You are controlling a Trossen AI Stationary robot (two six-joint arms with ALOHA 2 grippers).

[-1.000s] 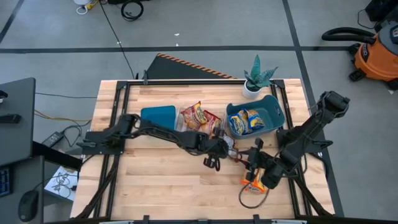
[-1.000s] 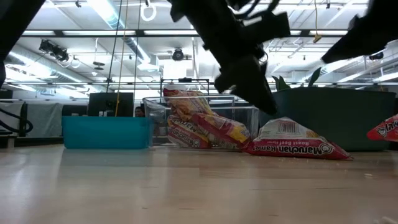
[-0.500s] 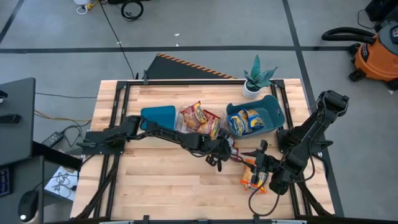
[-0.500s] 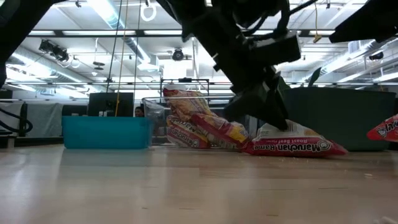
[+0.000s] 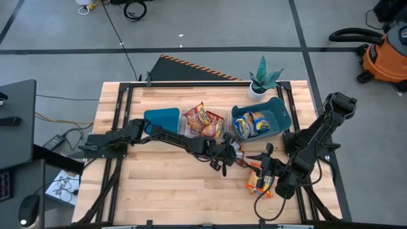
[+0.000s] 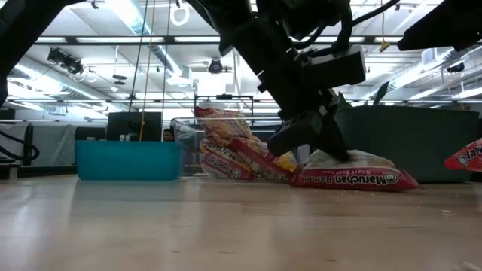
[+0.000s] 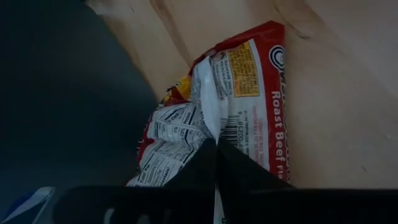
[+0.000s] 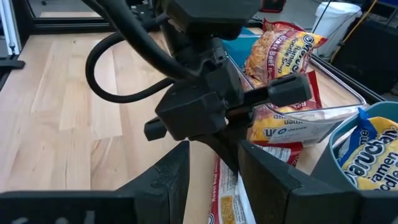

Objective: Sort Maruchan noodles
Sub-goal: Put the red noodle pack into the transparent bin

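The left gripper (image 5: 222, 157) is reached across the middle of the wooden counter (image 5: 159, 184), and its dark fingers (image 7: 211, 163) are seen pressed together on the crinkled edge of a red Roast Beef packet (image 6: 348, 178) that lies flat on the wood. Behind and to the left of this packet a clear bin (image 5: 188, 124) is stacked with more red packets (image 5: 205, 120), which spill over its rim and crowd the space beside the left gripper. A teal bin (image 5: 161, 118) is placed just beside the clear bin, and a dark blue bin (image 5: 280, 114) filled with blue-and-yellow packets (image 5: 252, 124) is set on the other side, near the grasped packet. A small potted plant (image 5: 262, 78) is stood at the far edge of the counter behind the blue bin. The right gripper (image 5: 263, 166) is held near the counter's near right part, its fingers spread apart around nothing, with an orange packet (image 5: 257, 183) lying just beside it and cables looped next to that. On the floor to the right, an orange shop vacuum (image 5: 384, 53) is parked well apart from the counter.
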